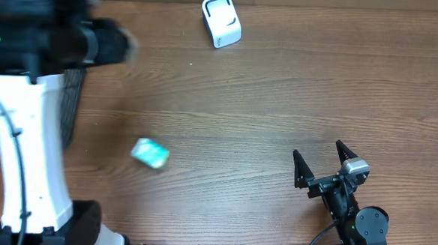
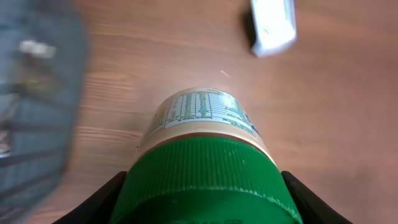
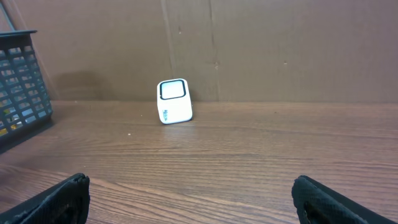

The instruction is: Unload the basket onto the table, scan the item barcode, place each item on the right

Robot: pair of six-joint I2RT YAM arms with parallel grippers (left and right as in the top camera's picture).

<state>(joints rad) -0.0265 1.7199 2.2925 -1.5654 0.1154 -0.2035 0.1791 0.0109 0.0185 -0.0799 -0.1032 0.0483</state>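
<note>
Left gripper (image 2: 208,202) has the jar (image 2: 205,115): black fingers (image 2: 102,202) pressed against either side of the green ribbed lid (image 2: 205,171), a firm hold. The jar points away from the wrist camera, its printed label turned up. It's held above the wooden table (image 1: 280,103) over on the left side, with the dark mesh basket (image 2: 37,112) just beside it. From overhead the left arm is one big blur and the jar can't be made out there. Nearer the front a small white and green packet (image 2: 272,25) lies flat on the wood, and overhead it shows as a teal smudge left of centre.

Now the far edge: the white scanner (image 1: 221,20) stands upright there, well apart from the jar, its dark-framed window facing the right wrist camera.

Down at the near right, the right gripper (image 1: 323,164) sits low over the table, jaws spread wide with nothing between them, aimed across the table toward the scanner
</note>
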